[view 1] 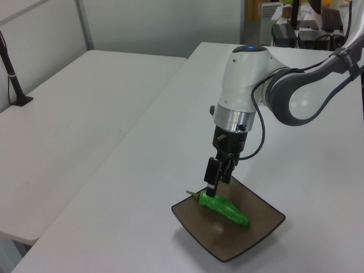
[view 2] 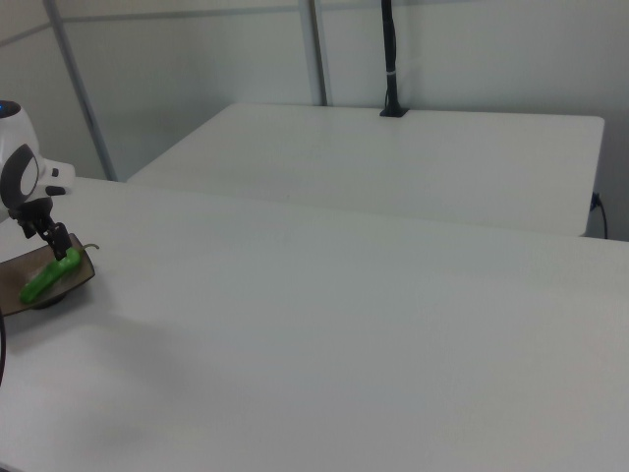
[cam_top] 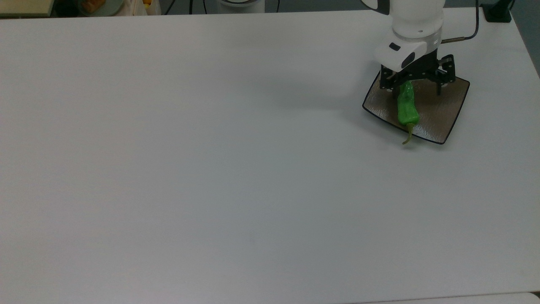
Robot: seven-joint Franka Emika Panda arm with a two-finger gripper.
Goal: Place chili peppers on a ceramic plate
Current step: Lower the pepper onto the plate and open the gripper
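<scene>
Glossy bright green chili pepper (cam_top: 407,107) (view 1: 225,207) (view 2: 45,274), elongated and slightly wrinkled, lying on the square brown-grey ceramic plate (cam_top: 443,112) (view 1: 261,224) (view 2: 20,295), thin olive stem poking past the plate's black rim. Black two-finger end effector (cam_top: 415,82) (view 1: 216,181) just above the pepper's stem half, fingers spread, released. Plate near the white bench's (cam_top: 211,169) far corner at the top view's right. Broad bare bench surface toward the top view's left and near edge.
</scene>
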